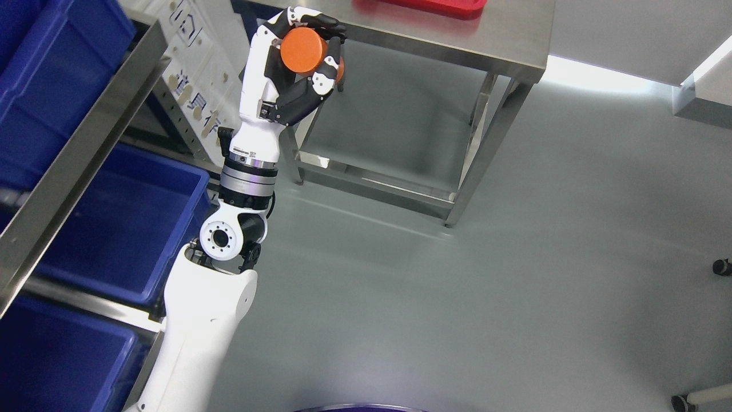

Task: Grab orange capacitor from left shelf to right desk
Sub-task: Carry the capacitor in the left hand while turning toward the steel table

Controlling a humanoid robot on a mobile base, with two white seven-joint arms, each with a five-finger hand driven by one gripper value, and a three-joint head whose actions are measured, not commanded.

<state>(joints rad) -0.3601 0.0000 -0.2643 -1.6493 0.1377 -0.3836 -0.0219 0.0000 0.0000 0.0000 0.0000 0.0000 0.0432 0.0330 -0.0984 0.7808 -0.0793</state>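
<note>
My left hand is raised near the top middle of the head view, its fingers curled around an orange cylindrical capacitor. The arm comes up from the lower left. The hand holds the capacitor in the air next to the left front edge of a stainless steel desk. The shelf with blue bins stands on the left. My right arm does not show.
A red tray lies on the desk at the top edge. A white panel stands between shelf and desk. Grey floor fills the right. Caster wheels show at the right edge.
</note>
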